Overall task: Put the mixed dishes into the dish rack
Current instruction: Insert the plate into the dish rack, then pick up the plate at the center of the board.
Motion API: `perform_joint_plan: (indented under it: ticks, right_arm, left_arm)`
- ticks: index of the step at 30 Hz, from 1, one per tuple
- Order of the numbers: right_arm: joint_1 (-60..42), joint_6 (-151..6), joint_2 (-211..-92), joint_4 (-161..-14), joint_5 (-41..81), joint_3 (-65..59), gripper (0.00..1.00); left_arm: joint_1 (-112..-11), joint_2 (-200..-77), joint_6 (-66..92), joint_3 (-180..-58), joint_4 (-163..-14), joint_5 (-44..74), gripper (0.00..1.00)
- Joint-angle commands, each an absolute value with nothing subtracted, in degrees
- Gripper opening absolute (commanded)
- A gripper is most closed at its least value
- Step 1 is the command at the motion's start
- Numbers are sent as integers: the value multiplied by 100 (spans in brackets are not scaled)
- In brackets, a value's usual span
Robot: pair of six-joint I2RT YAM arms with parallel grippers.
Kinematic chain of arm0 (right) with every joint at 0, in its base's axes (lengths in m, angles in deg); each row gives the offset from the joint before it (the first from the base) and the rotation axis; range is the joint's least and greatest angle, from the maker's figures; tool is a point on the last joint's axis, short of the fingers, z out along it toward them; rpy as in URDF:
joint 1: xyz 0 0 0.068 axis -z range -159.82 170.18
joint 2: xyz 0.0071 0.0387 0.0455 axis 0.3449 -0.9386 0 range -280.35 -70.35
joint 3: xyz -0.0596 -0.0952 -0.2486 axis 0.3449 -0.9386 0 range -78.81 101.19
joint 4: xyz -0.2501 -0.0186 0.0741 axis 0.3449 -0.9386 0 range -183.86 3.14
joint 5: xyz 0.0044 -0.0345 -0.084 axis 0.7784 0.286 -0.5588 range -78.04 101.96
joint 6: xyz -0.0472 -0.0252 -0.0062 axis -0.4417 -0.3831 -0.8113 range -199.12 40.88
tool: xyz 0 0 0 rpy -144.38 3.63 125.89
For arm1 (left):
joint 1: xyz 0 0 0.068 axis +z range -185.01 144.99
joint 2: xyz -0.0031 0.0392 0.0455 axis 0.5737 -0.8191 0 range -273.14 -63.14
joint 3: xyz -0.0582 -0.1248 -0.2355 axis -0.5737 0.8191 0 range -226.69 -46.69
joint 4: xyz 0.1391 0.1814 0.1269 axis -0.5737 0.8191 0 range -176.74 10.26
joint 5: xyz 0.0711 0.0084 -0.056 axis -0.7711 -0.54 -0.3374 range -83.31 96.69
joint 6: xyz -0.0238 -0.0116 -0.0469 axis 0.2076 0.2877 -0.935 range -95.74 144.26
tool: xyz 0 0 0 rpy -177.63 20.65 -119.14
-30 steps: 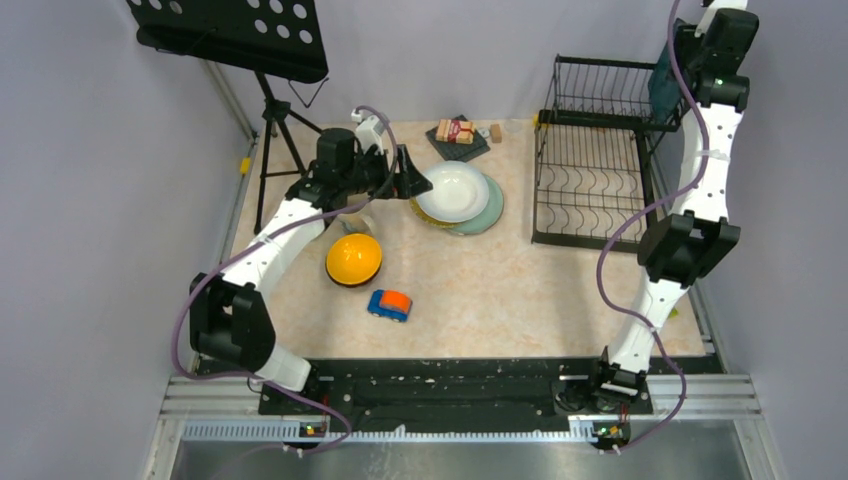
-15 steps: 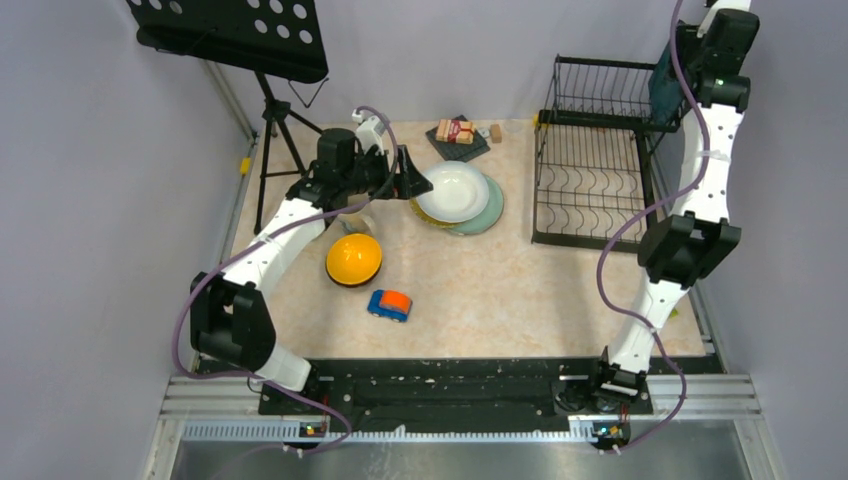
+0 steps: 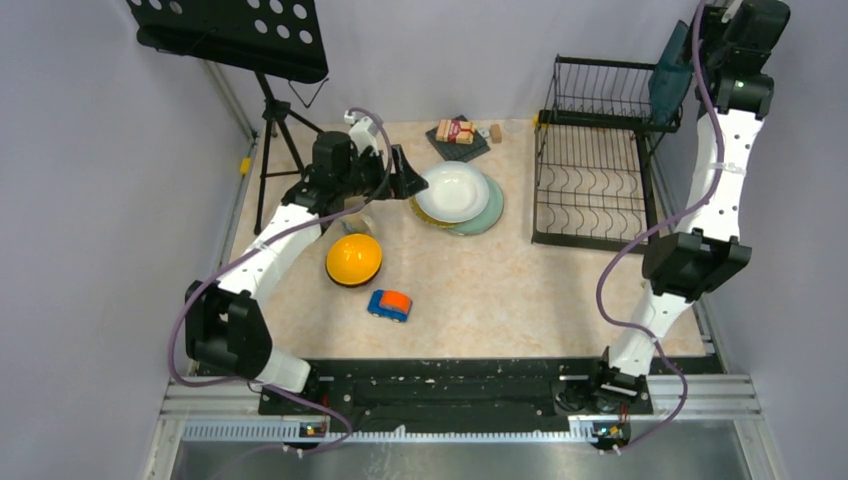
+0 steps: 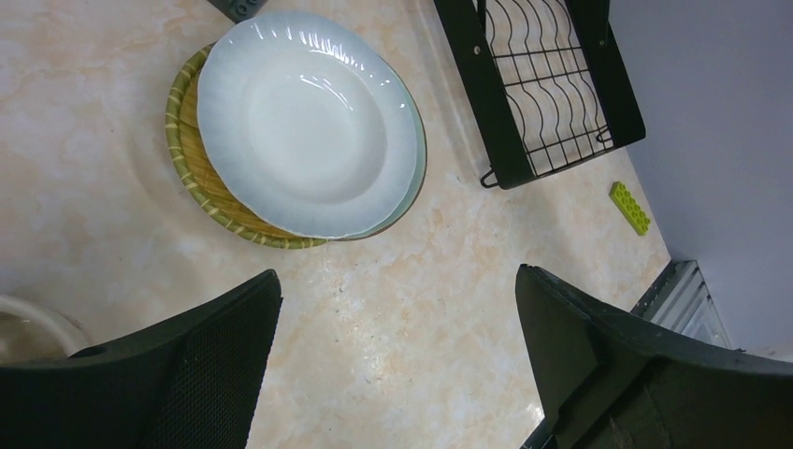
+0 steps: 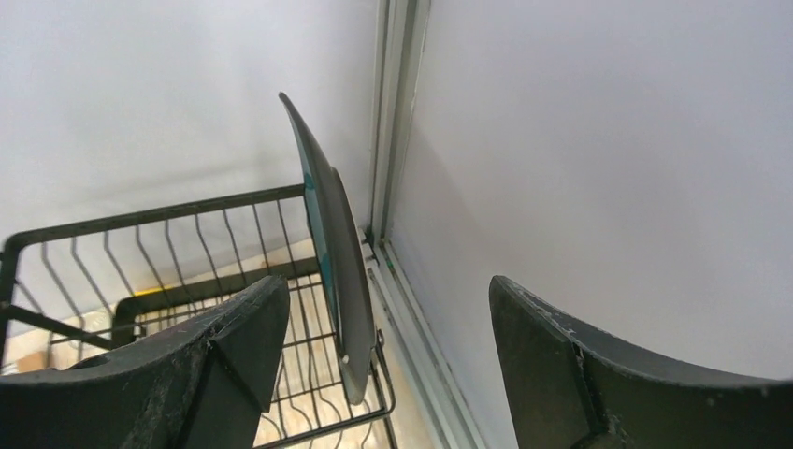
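The black wire dish rack stands at the back right. A dark teal square plate stands on edge in the rack's raised tier, free of any finger. My right gripper hangs open above it, its fingers either side of the plate's top and apart from it. A cream plate lies on a yellowish plate and a mint-green plate. My left gripper is open and empty just left of that stack. The orange-yellow bowl stands upright. A pale mug rim shows under the left arm.
A blue-and-orange toy car sits near the bowl. A music stand on a tripod fills the back left. A packet on a dark mat lies at the back. A green brick lies right of the rack. Walls close in on both sides.
My right gripper has opened wider and drawn up and to the right, leaving the teal plate standing in the rack. The left gripper shifted slightly left.
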State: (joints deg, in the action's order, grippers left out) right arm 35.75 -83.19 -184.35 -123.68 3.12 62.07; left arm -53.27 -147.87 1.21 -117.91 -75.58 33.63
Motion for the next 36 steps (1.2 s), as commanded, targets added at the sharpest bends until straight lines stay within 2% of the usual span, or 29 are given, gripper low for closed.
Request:
perform_joint_plan:
  ticks: [1,5,7,11,16,21,26,30,33,36]
  right_arm:
    - [3626,-7972,-17393,-11711,590,5797,80]
    - [3626,-7548,-16729,-11457,1157,5188,80]
    - [3615,-7273,-16447,-11469,1513,4787,80]
    - [3617,-6583,-15523,-11039,2082,3127,80]
    - [3617,-5710,-14430,-10104,3376,1177,79]
    - [3504,-5469,-13816,-10160,4508,476,79]
    - [3149,-5357,-13092,-10101,4730,-369,78]
    - [2827,-4852,-12605,-9883,4901,-1490,77]
    - [2606,-4466,-12354,-9724,4764,-2291,77]
    - [2555,-4176,-12202,-9695,4563,-2931,79]
  left_arm:
    - [-5151,-14417,-314,-11516,-8150,3213,99]
    - [-4909,-14306,-946,-11221,-8627,3365,99]
    - [-4898,-14242,-928,-11220,-8560,3085,99]
    - [-4898,-14149,-591,-11329,-8261,2898,99]
    - [-4902,-14184,-493,-11515,-7964,2911,99]
    - [-4960,-14464,-442,-11651,-7859,3036,99]
    - [-5299,-14932,97,-12243,-7098,2642,99]
    - [-5482,-15355,253,-12517,-6746,2469,98]
    - [-5560,-15603,315,-12537,-6770,2426,92]
    - [-5575,-15990,358,-12767,-6743,2464,90]
